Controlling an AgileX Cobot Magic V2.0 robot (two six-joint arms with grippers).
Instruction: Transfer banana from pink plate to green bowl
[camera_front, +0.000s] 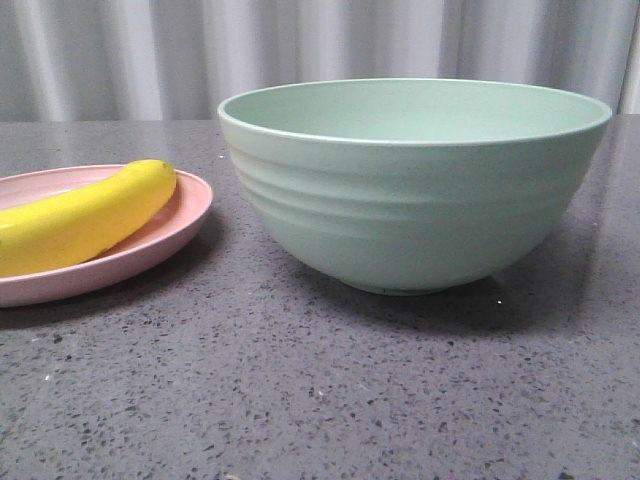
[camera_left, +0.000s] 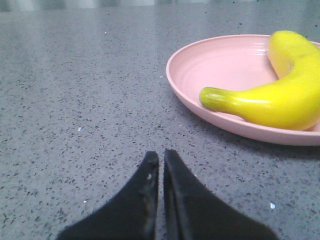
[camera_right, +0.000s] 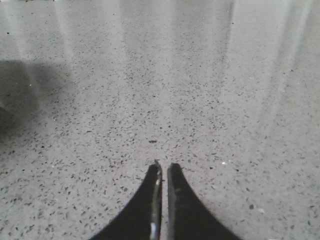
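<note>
The yellow banana (camera_front: 85, 215) lies on the pale pink plate (camera_front: 175, 228) at the left of the front view. The mint-green bowl (camera_front: 410, 190) stands to the plate's right, with nothing showing in the part of its inside that is visible. In the left wrist view the banana (camera_left: 280, 95) rests on the plate (camera_left: 215, 67), its greenish stem end pointing toward my left gripper (camera_left: 161, 155), which is shut, empty and low over the table, short of the plate. My right gripper (camera_right: 165, 167) is shut and empty over bare table. Neither gripper shows in the front view.
The table (camera_front: 320, 390) is dark grey speckled stone. A grey pleated curtain (camera_front: 300, 50) hangs behind it. A dark shadow (camera_right: 20, 95) lies at one side of the right wrist view.
</note>
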